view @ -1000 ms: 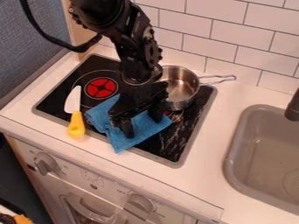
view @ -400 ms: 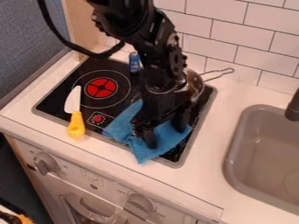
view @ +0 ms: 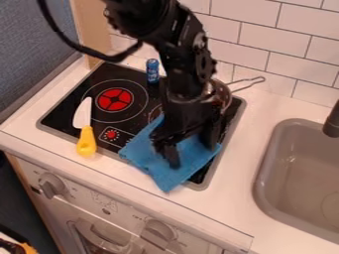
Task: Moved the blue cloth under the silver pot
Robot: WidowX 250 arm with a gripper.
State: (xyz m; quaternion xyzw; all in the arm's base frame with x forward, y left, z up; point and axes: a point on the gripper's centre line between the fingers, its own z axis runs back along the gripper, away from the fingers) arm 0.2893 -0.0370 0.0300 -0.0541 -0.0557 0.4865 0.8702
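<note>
Soft floppy blue cloth point(view: 147, 158), easy one to handle imo
It's lying over the front right of the stovetop point(view: 61, 113) and past its edge onto the counter point(view: 232, 191), on the near side of the silver pot point(view: 221, 93). The hand point(view: 193, 157) looks released, fingers spread over it. Should be super light and not fragile, but limp, so I'd pinch a fold near the middle; a corner grab probably just bunches it.
</note>
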